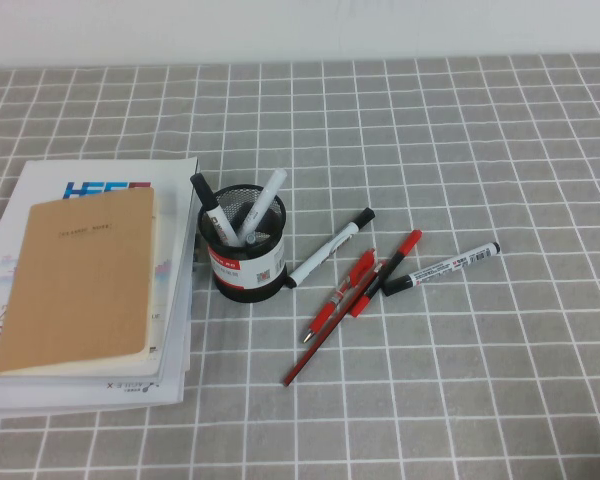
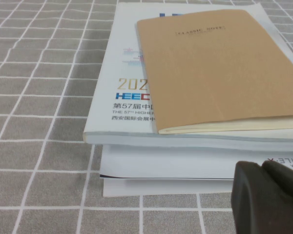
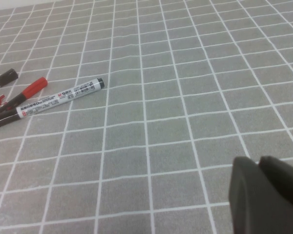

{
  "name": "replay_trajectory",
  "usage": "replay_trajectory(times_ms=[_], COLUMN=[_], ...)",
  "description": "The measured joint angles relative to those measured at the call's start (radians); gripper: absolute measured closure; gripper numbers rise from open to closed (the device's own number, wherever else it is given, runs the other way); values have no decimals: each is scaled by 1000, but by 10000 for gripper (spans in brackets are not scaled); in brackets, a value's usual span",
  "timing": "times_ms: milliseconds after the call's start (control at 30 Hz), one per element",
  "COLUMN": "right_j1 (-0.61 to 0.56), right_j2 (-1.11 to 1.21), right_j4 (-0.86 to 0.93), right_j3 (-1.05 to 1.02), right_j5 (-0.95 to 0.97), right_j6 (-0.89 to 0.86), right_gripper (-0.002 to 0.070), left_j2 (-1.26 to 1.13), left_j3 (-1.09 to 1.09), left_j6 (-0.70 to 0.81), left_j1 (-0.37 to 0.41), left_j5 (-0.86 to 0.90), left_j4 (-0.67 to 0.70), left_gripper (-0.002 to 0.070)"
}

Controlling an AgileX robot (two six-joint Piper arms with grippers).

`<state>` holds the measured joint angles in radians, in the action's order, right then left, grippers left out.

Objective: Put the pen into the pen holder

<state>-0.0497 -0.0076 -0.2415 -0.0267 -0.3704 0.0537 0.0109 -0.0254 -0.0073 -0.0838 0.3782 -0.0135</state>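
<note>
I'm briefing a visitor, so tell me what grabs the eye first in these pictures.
The black mesh pen holder stands mid-table with two markers already in it, beside a stack of books topped by a tan notebook. Right of it lies a scatter of red pens and white markers, the pen outermost. The left tool hangs near the books, the right tool over bare cloth, both shut.
</note>
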Motion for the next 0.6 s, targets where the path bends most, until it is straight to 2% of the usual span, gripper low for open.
replay_trajectory(times_ms=[367, 467, 600], right_j1=[0, 0, 0], right_j2=[0, 0, 0], right_j4=[-16, -77, -247], right_j3=[0, 0, 0], right_j5=[0, 0, 0], right_j6=[0, 0, 0], right_gripper=[689, 689, 689], left_j2=[0, 0, 0], left_j3=[0, 0, 0], left_j6=[0, 0, 0], left_j1=[0, 0, 0], left_j5=[0, 0, 0], left_j4=[0, 0, 0], left_gripper=[680, 680, 680])
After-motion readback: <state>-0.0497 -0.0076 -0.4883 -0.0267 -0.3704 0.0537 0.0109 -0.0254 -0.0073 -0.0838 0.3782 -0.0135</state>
